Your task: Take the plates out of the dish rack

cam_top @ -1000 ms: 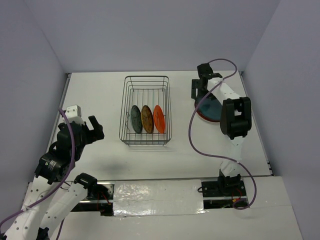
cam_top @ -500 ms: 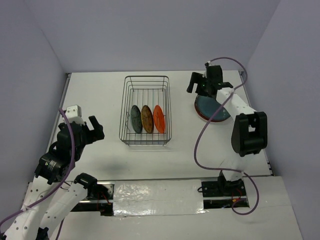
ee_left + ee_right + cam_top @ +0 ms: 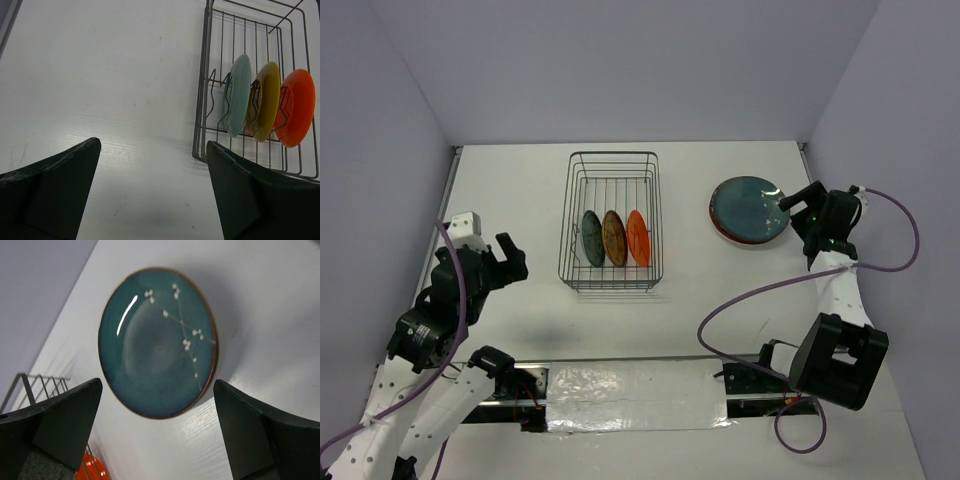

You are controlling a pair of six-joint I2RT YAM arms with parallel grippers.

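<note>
now the right gripper [image 3: 798, 207] is far to the right of the dish rack [image 3: 612, 154], farther from it than the large teal plate [image 3: 750, 208], and its jaws stand wide apart with nothing between them. a second ago this arm was bent over that plate. it has swung away since, so the plate lies uncovered and flat on the table [image 3: 510, 190], well to the right of the rack. under it i see a thin red edge [image 3: 719, 231]. i judge this is a second plate below, but i cannot be sure. for me this means one placing is finished and the arm is free again.

three plates are inside the rack, standing on edge between the prongs toward its near end: the grey-teal plate [image 3: 590, 238] on the left, the yellow-brown plate [image 3: 613, 238] in the middle, the orange plate [image 3: 637, 237] on the right. they have not moved.

the left gripper [image 3: 514, 256] hovers to the left of the rack, also spread open and empty, in the same place as before. so the task is only partly done, i think. the orange plate is nearest to the right arm, so i would take it next.
</note>
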